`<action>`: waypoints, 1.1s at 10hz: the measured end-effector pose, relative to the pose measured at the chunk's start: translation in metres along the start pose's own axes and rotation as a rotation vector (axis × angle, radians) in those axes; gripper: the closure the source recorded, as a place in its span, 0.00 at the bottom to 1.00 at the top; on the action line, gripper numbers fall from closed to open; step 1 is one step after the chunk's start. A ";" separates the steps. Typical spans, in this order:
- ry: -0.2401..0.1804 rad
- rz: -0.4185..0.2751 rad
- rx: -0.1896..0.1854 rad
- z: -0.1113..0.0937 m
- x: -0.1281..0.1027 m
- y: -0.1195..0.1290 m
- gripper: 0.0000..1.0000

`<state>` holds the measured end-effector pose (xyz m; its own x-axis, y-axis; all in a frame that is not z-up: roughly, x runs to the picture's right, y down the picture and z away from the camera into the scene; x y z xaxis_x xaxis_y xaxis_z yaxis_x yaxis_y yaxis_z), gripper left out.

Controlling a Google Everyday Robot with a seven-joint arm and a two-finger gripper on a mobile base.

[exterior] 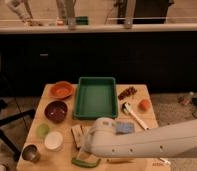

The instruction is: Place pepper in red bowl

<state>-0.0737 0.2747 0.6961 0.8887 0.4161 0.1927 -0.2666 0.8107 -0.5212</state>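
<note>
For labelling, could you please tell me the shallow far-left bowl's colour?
Orange-red bowl, camera view; gripper is by the pepper, near edge.

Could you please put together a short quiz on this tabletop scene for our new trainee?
1. True or false: the red bowl sits to the left of the green tray.
2. The end effector hangs just above which item? A) the pepper B) the red bowl C) the green tray
3. Is the pepper in the red bowl yet?

Key: 1 true. 2 A. 3 no, it lies near the front edge of the table.
</note>
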 end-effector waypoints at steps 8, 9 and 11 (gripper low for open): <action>0.054 0.093 -0.022 0.028 0.036 0.056 0.20; 0.061 0.093 -0.035 0.032 0.040 0.059 0.20; 0.070 0.092 -0.057 0.037 0.046 0.064 0.20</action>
<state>-0.0641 0.3609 0.7026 0.8857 0.4564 0.0845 -0.3283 0.7447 -0.5811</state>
